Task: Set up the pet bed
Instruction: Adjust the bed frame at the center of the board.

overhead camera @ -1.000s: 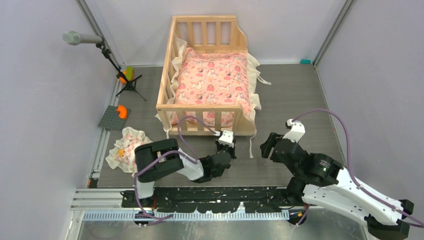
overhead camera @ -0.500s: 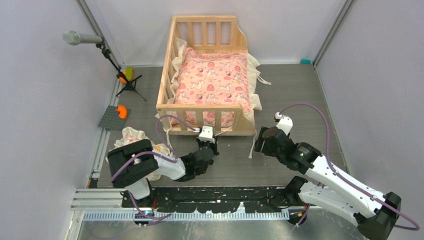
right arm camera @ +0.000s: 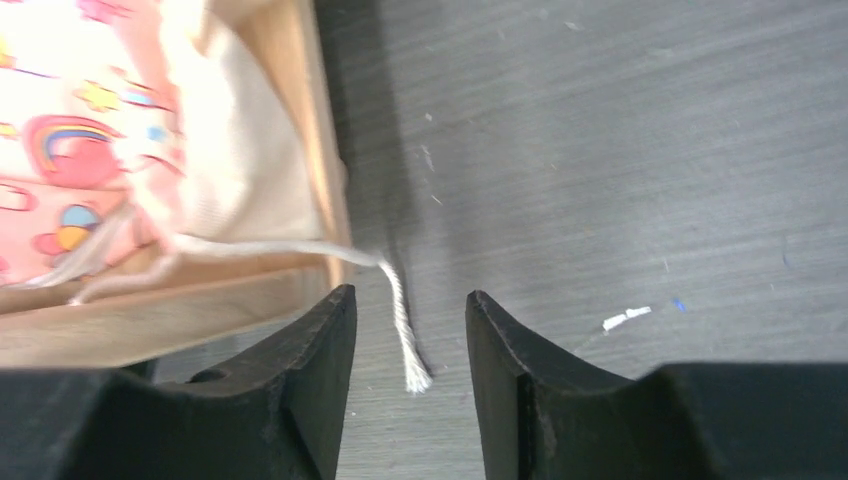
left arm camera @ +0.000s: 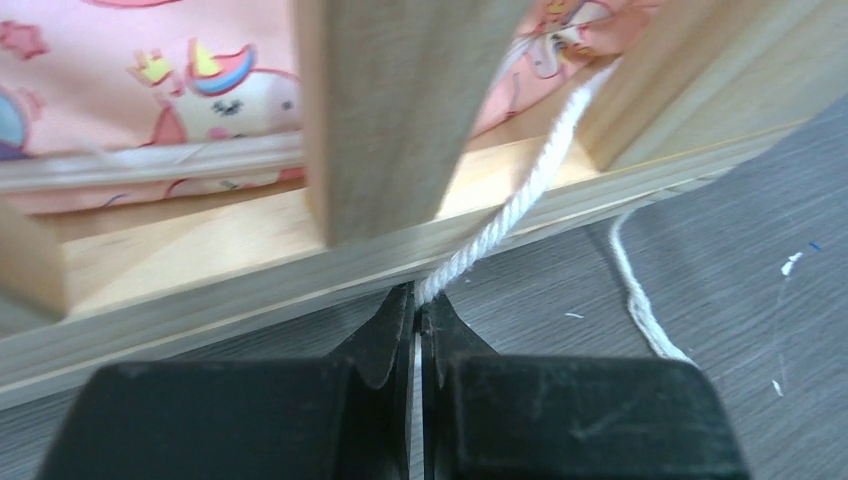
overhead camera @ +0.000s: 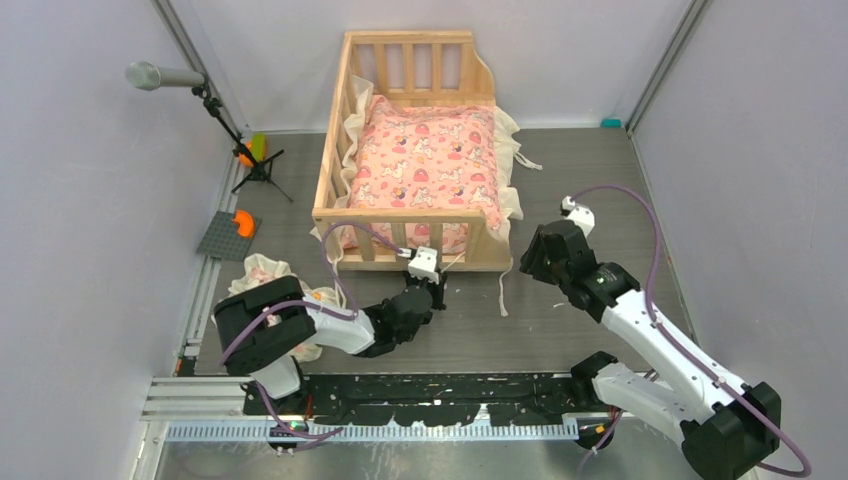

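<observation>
The pet bed [overhead camera: 405, 215], a pale wood crib frame with slatted rails, stands at the middle back with a pink printed cushion [overhead camera: 428, 160] in it. My left gripper [overhead camera: 436, 287] is at the bed's front rail, low by the floor. In the left wrist view it [left arm camera: 417, 302] is shut on a white cord [left arm camera: 520, 200] that runs up past a slat [left arm camera: 385, 110] to the cushion. My right gripper [overhead camera: 527, 262] is open at the bed's front right corner. In the right wrist view it [right arm camera: 408, 305] has a loose cord end [right arm camera: 405, 350] between its fingers, untouched.
A small frilled pillow [overhead camera: 258, 285] lies at the left, partly behind my left arm. A microphone stand [overhead camera: 165, 76], a grey plate with an orange piece [overhead camera: 232, 232] and an orange-green object [overhead camera: 250, 150] sit along the left wall. Another cord [overhead camera: 503, 290] trails on the floor.
My right gripper has moved down and forward to the bed's front right corner. My left gripper shifted left along the front rail, then slightly back right, staying close to the rail.
</observation>
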Tool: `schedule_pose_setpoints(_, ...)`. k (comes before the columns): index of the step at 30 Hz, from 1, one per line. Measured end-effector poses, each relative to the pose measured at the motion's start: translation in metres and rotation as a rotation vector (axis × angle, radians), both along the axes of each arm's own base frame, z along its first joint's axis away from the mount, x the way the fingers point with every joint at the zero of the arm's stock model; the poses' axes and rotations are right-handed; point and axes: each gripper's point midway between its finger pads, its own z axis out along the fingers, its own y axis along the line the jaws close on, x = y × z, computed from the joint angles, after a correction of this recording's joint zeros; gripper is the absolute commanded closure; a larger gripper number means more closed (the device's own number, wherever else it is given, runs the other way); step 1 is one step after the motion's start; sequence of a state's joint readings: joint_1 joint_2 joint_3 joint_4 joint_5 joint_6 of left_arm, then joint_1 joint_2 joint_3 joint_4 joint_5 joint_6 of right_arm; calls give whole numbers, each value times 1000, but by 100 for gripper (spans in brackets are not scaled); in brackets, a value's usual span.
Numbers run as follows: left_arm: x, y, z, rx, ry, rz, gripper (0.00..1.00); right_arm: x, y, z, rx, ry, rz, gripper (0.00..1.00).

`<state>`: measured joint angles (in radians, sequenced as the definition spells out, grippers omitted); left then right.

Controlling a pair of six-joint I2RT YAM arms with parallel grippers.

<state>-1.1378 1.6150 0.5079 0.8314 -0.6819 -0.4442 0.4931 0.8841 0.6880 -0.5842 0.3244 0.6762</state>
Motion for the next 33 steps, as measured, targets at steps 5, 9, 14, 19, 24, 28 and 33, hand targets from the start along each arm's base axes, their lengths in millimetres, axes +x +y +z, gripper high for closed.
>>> schedule_pose_setpoints(5, -8, -19, 8, -11, -9, -56, 100, 22, 21, 19, 12, -36, 86, 58)
schedule_pose_setpoints(9, -16, -27, 10, -7, -18, -89, 100, 24, 33, 16, 17, -25, 172, 61)
schedule_pose_setpoints(14, -23, -30, 11, -2, -21, -107, 100, 24, 38, 16, 23, -24, 240, 65)
schedule_pose_setpoints(19, -27, -21, 14, -3, -24, -102, 100, 15, 59, 13, 71, -10, 345, 66)
schedule_pose_setpoints(24, -33, -7, 23, -6, -29, -91, 100, -5, 96, 13, 66, -17, 490, 66)
schedule_pose_setpoints(28, -41, 3, 23, 10, -21, -94, 100, -22, 113, 10, 57, -7, 560, 55)
schedule_pose_setpoints(33, -43, 18, 34, -12, -22, -66, 100, -25, 99, 8, 7, -3, 492, 41)
